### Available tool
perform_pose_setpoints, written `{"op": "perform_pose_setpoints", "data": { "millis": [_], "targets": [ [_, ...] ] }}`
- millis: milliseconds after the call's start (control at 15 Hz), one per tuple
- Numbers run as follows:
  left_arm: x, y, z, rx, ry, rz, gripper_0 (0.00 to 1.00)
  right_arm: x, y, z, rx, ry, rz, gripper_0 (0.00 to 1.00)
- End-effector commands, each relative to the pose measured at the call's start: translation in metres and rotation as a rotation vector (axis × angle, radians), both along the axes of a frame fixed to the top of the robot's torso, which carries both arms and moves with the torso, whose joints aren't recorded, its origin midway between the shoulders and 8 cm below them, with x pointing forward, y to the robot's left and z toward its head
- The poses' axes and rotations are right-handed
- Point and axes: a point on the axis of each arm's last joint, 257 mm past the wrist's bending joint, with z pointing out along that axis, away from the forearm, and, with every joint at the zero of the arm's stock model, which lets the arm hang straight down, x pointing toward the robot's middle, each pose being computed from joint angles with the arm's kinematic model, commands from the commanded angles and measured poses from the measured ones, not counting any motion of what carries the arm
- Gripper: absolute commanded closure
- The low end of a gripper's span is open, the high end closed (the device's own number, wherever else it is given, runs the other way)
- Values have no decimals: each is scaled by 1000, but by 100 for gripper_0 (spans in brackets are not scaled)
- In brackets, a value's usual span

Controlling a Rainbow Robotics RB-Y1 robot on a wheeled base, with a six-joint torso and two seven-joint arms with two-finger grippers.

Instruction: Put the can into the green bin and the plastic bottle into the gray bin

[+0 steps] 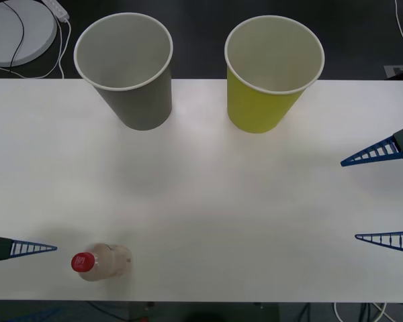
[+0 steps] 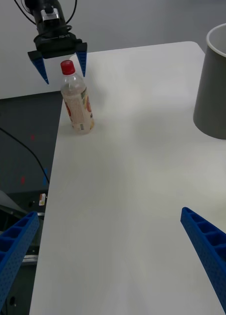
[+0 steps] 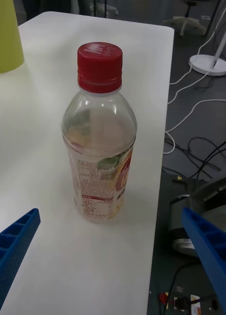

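Beside the upright plastic bottle [image 1: 101, 261], the left claw [image 2: 60, 61] hangs open.

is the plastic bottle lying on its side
No, the plastic bottle stands upright on the white table, its red cap on top, in front of the open left tool.

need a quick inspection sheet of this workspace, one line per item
surface: white table, bare between the items
job's things: plastic bottle upright near the front left corner; gray bin and green bin upright at the far edge, apart; no can seen
clutter: nothing seen
grippers: left gripper open beside the bottle, not touching; right gripper open over the right edge, holding nothing
cables: white and black cords on the floor
surroundings: round white base on the dark floor
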Motion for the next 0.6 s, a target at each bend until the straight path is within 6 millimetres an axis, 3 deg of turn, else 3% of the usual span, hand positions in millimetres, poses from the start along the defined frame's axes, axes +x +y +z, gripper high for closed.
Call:
{"op": "perform_pose_setpoints", "data": {
  "millis": [67,600],
  "targets": [
    [4,-11,1,-34,-18,7,0,0,0,0,0,0,0,0],
    [11,-33,0,-78,-43,10,0,0,0,0,0,0,0,0]
  ]
}}
